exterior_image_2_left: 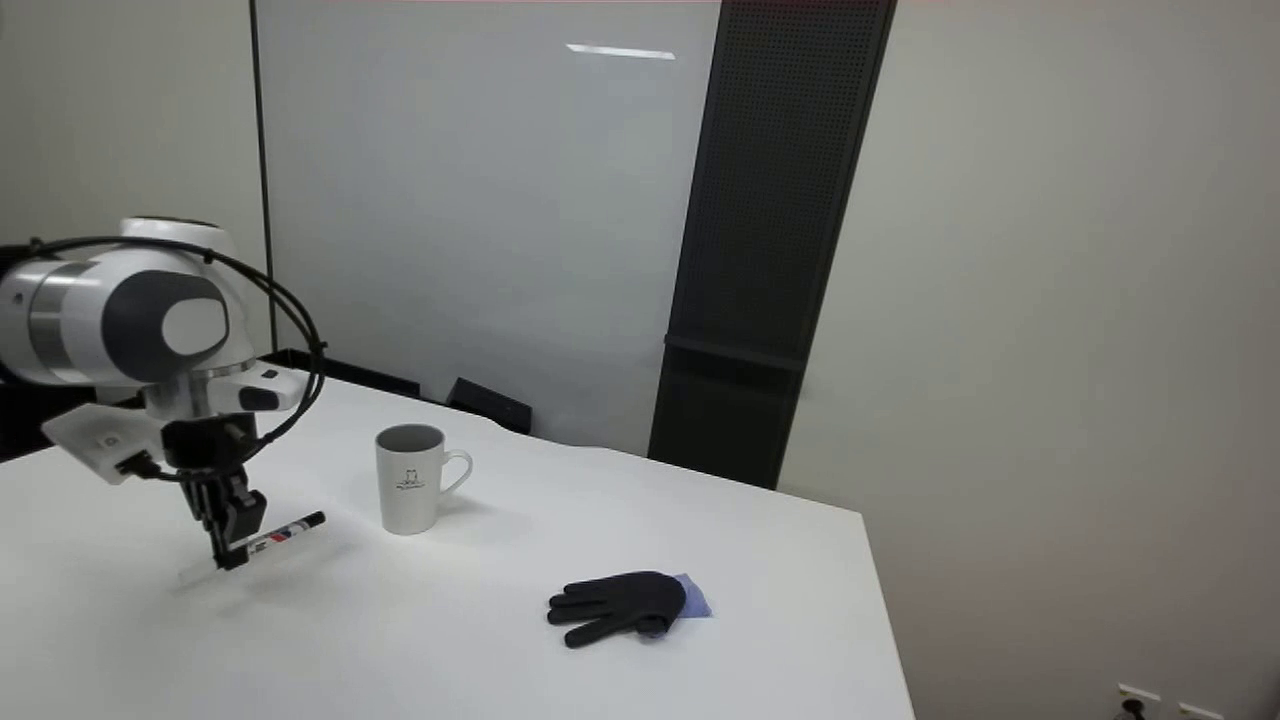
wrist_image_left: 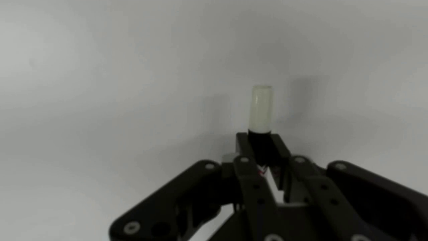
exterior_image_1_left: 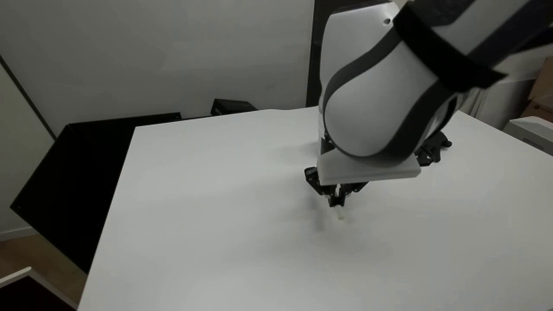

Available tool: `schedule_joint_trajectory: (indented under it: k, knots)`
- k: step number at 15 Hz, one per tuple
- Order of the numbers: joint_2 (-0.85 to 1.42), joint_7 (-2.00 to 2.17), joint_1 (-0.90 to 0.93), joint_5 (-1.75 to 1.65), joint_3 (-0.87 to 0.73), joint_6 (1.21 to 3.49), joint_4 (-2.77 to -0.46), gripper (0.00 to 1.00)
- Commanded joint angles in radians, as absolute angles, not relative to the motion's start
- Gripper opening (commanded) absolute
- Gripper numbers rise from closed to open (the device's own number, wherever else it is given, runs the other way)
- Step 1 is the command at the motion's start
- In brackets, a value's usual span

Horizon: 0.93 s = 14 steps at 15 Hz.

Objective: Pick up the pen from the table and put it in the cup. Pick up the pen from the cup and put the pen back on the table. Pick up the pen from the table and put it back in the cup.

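The pen (exterior_image_2_left: 285,534) is a marker with a black end, a printed barrel and a whitish end. My gripper (exterior_image_2_left: 232,558) is shut on it, and the pen lies slantwise across the fingertips, its black end higher and toward the cup. A shadow shows under it, so it seems a little above the table. In the wrist view the whitish end of the pen (wrist_image_left: 260,110) sticks out past the fingertips (wrist_image_left: 260,144). That end of the pen (exterior_image_1_left: 340,213) also shows below the gripper (exterior_image_1_left: 337,201). The cup (exterior_image_2_left: 408,490), a white mug, stands upright beyond the gripper; elsewhere it does not show.
A black glove (exterior_image_2_left: 622,605) with a bluish piece under it lies on the white table (exterior_image_2_left: 500,660). Part of the glove (exterior_image_1_left: 438,144) shows behind the arm. A dark box-like object (exterior_image_2_left: 490,404) stands at the table's back edge. The mug's handle points away from the gripper.
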<state>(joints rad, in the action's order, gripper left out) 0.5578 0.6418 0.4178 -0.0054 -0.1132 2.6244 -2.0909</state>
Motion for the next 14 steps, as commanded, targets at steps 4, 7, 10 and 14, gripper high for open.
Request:
schedule_joint_trajectory:
  k: [4,7,10,14]
  knots:
    - [0.523,0.641,0.280,0.068,-0.054,2.360,-1.948,0.07]
    - [0.536,0.686,0.233,0.159,-0.026,2.187,-1.859,0.07]
    - [0.552,0.751,0.207,0.219,-0.018,2.048,-1.777,0.07]
    - [0.566,0.803,0.153,0.343,-0.002,1.928,-1.681,0.07]
